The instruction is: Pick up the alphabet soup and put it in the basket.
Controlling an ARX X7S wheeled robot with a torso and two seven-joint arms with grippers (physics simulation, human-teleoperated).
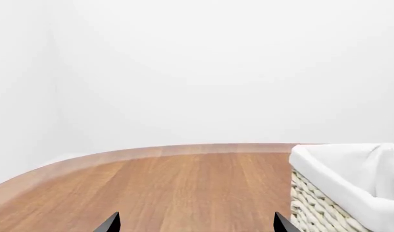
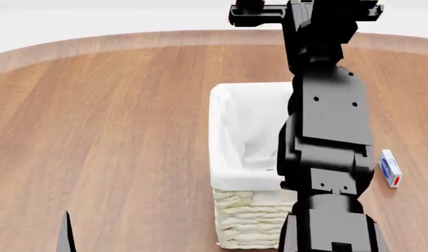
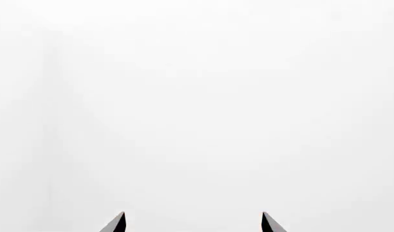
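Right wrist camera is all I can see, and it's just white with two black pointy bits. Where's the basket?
Observer: In the head view, the basket stands on the wooden table, partly hidden behind the right arm.
Operator: Is the soup can next to it?
Observer: No soup can shows in any view. Only a small white and blue box lies on the table, on the far side of the arm from the basket.
Operator: What's my other hand doing?
Observer: The left gripper is open and empty, looking across the table, with one corner of the basket in its camera.
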